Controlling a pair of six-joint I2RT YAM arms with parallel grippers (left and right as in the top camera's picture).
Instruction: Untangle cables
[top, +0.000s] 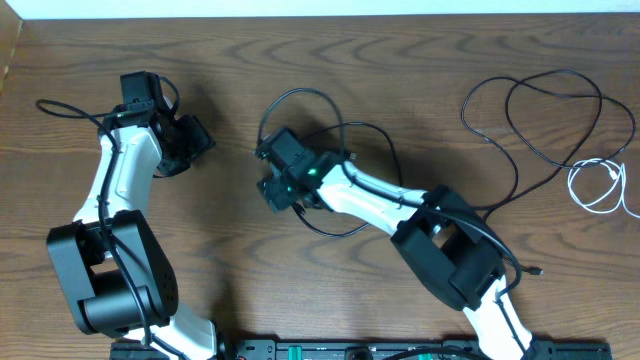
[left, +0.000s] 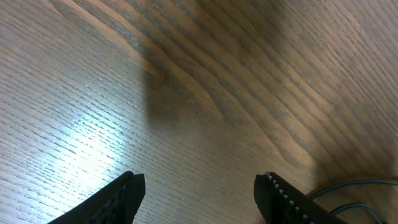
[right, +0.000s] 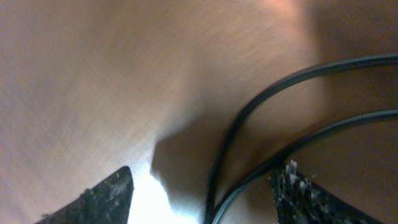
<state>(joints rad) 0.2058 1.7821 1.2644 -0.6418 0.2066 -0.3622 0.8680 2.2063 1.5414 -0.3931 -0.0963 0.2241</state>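
One black cable (top: 300, 92) loops on the table around my right gripper (top: 275, 182) at the centre. In the right wrist view two strands of this black cable (right: 292, 78) run between the spread fingers of the right gripper (right: 205, 186), which is open and not clamped on them. A second black cable (top: 560, 75) lies in wide loops at the far right, crossing a coiled white cable (top: 600, 190). My left gripper (top: 192, 150) hovers left of centre; its wrist view shows the left gripper (left: 200, 186) open over bare wood, with nothing between the fingers.
The wooden table (top: 420, 60) fills the view. A small black plug (top: 538, 270) lies beside the right arm's base. Dark cords (left: 354, 186) show at the lower right edge of the left wrist view. The table's left edge (top: 8, 60) is near the left arm.
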